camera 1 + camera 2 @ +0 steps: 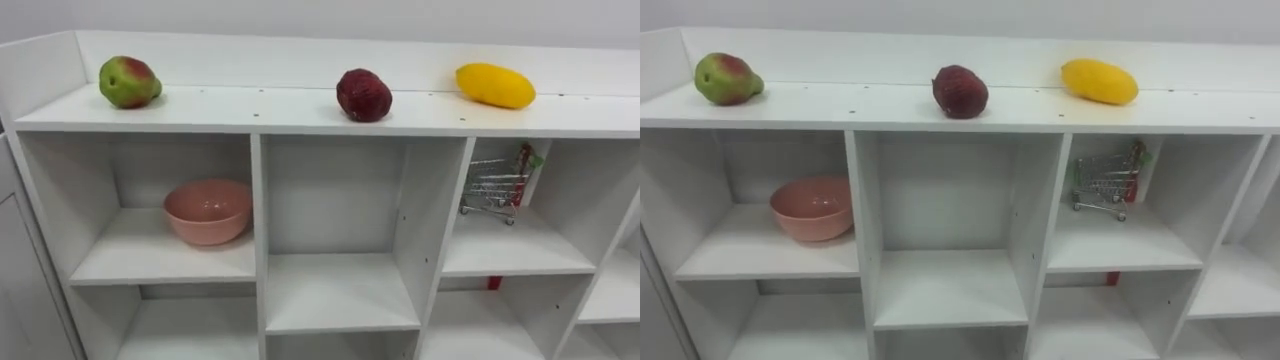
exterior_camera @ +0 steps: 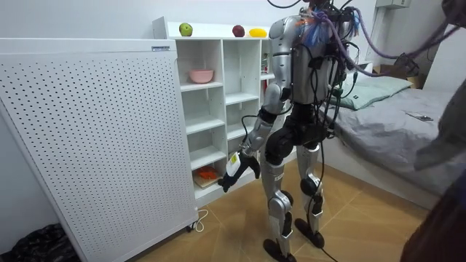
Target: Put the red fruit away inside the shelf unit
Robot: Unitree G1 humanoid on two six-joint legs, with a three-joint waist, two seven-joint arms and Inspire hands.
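Note:
Three fruits lie on the top board (image 1: 250, 112) of a white open-shelf closet. A green and red pear-like fruit (image 1: 128, 82) is at the left, a dark red fruit (image 1: 364, 95) sits near the middle front edge, and a yellow mango (image 1: 495, 85) is at the right. In the room view I stand facing the closet (image 2: 218, 109). My left hand (image 2: 239, 172) hangs low beside my thigh, level with the lower shelves, well away from the fruit.
A pink bowl (image 1: 208, 211) sits in the upper left compartment and a small wire shopping cart (image 1: 497, 183) in the upper right one. The middle compartment holds nothing. Something orange (image 2: 206, 175) lies on a low shelf. A perforated white panel (image 2: 95, 138) stands left of the closet and a bed (image 2: 393, 109) is to my right.

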